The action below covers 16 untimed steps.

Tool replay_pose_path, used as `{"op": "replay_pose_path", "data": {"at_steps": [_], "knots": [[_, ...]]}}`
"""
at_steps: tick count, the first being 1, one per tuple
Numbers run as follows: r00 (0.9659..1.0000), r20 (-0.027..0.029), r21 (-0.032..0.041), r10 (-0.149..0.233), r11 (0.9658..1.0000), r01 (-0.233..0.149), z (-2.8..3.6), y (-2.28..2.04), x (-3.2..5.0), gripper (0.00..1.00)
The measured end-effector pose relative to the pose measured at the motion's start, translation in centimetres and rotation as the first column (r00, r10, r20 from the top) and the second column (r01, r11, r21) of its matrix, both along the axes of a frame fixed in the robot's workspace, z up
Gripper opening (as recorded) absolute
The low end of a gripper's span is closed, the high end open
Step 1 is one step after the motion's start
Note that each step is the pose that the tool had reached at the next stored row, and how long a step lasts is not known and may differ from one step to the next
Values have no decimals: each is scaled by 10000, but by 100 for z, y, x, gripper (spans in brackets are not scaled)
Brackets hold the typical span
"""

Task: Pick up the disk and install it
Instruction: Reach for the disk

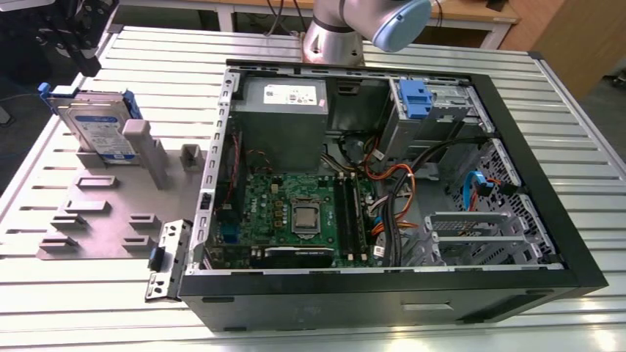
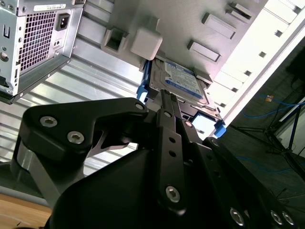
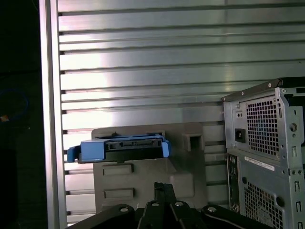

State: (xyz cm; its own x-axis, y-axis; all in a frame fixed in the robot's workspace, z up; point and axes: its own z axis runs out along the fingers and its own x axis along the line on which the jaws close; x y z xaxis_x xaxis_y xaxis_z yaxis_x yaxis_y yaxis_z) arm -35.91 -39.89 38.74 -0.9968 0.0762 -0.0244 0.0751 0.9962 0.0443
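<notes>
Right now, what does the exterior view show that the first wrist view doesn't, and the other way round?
Exterior view, not the first wrist view: the open case's inside, with motherboard and cables. First wrist view, not the exterior: the case's rear face, with vent grille and power socket. Both: the disk set in its grey holder on the slatted table.

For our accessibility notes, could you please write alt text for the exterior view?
The disk, blue-railed, stands tilted in a grey fixture plate on a slatted metal table, with the gripper close above it. On the exterior view's right lies an open computer case showing its motherboard.
</notes>
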Motion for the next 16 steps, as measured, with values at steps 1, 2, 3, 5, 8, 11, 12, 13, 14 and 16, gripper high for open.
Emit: {"op": "replay_pose_path", "data": {"at_steps": [1, 2, 3, 5, 8, 11, 12, 13, 14, 16], "knots": [[10000, 1, 0, 0, 10000, 0, 0, 0, 0, 11], [10000, 1, 1, 0, 10000, 0, 0, 0, -1, 11], [10000, 0, 1, 0, 10000, 0, 0, 0, -2, 11], [10000, 0, 0, 0, 10000, 0, 0, 0, -3, 11], [10000, 0, 1, 0, 10000, 0, 0, 0, -9, 11], [10000, 1, 0, 0, 10000, 0, 0, 0, -20, 11], [10000, 0, 1, -1, 10000, 1, 0, 0, -26, 11], [10000, 0, 0, 0, 10000, 0, 0, 0, -33, 11], [10000, 0, 0, -1, 10000, 1, 0, 0, -41, 11], [10000, 0, 0, -1, 10000, 1, 0, 0, -57, 11]]}}
